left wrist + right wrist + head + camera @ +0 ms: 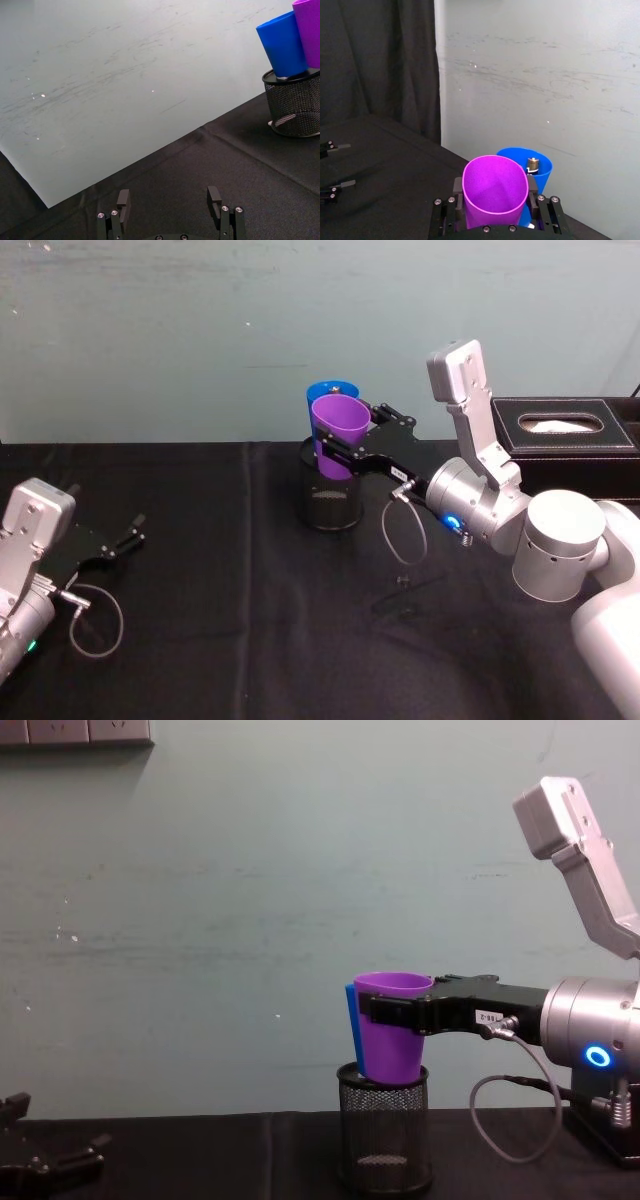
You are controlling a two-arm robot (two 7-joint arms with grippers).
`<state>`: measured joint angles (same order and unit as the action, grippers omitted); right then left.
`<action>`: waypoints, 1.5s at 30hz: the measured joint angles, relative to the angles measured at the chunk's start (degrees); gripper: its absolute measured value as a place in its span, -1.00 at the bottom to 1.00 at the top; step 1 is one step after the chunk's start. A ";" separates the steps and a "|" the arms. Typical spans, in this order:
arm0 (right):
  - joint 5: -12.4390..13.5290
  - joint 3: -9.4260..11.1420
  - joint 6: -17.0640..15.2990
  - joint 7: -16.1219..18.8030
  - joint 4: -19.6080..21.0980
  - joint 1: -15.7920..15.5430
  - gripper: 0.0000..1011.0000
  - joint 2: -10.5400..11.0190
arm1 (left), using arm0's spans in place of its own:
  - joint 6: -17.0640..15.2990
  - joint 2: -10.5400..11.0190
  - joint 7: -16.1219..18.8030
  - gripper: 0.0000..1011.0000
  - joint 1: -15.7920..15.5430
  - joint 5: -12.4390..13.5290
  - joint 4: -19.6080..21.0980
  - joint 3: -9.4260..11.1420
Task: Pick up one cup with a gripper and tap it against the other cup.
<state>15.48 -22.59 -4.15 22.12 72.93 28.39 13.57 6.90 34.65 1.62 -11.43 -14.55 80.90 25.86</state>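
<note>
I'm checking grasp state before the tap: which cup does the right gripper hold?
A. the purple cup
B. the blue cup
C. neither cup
A: the right gripper has its fingers closed on the purple cup, lifted beside the blue cup over the mesh holder.

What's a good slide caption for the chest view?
Right gripper holds purple cup against blue cup above mesh holder.

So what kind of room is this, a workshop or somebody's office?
Probably a robot test bench in a lab rather than an office: a table draped in black cloth against a bare scuffed wall, with only props set out, like a mesh pen holder and a tissue box.
</note>
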 joint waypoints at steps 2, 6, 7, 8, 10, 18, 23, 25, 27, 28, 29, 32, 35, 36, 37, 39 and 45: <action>0.00 0.00 0.00 0.00 0.00 0.00 0.43 0.00 | 0.00 0.00 0.00 0.98 0.00 0.00 0.00 0.00; 0.00 0.00 0.00 0.00 0.00 0.00 0.43 0.00 | 0.00 0.00 0.00 0.98 0.00 0.00 0.00 0.00; 0.00 0.00 0.00 0.00 0.00 0.00 0.44 0.00 | 0.00 0.00 0.00 0.98 0.00 0.00 0.00 0.00; 0.00 0.00 0.00 0.00 0.00 0.00 0.43 0.00 | 0.00 0.00 0.00 0.98 0.00 0.00 0.00 0.00; 0.00 0.00 0.00 0.00 0.00 0.00 0.43 0.00 | 0.00 0.00 0.00 0.98 0.00 0.00 0.00 0.00; 0.00 0.00 0.00 0.00 0.00 0.00 0.43 0.00 | 0.00 0.00 0.00 0.98 0.00 0.00 0.00 0.00; 0.00 0.00 0.00 0.00 0.00 0.00 0.43 0.00 | 0.00 0.00 0.00 0.98 0.00 0.00 0.00 0.00; 0.00 0.00 0.00 0.00 0.00 0.00 0.43 0.00 | 0.00 0.00 0.00 0.98 0.00 0.00 0.00 0.00; 0.00 0.00 0.00 0.00 0.00 0.00 0.43 0.00 | 0.00 0.00 0.00 0.98 0.00 0.00 0.00 0.00; 0.00 0.00 0.00 0.00 0.00 0.00 0.43 0.00 | 0.00 0.00 0.00 0.98 0.00 0.00 0.00 0.00; 0.00 0.00 0.00 0.00 0.00 0.00 0.44 0.00 | 0.00 0.00 0.00 0.98 0.00 0.00 0.00 0.00; 0.00 0.00 0.00 0.00 0.00 0.00 0.43 0.00 | 0.00 0.00 0.00 0.98 0.00 0.00 0.00 0.00; 0.00 0.00 0.00 0.00 0.00 0.00 0.44 0.00 | 0.00 0.00 0.00 0.98 0.00 0.00 0.00 0.00; 0.00 0.00 0.00 0.00 0.00 0.00 0.43 0.00 | 0.00 0.00 0.00 0.98 0.00 0.00 0.00 0.00; 0.00 0.00 0.00 0.01 0.00 0.00 0.43 0.00 | 0.00 0.00 0.00 0.98 0.00 0.00 0.00 0.00; 0.00 0.00 0.00 0.00 0.00 0.00 0.43 0.00 | 0.00 0.00 0.00 0.98 0.00 0.00 0.00 0.00; 0.00 -0.07 0.19 0.02 0.52 -0.27 0.43 0.07 | 0.00 0.00 0.00 0.98 0.00 0.00 0.00 0.00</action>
<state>15.48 -22.66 -3.96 22.14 73.45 28.13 13.64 6.91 34.64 1.62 -11.43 -14.55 80.90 25.86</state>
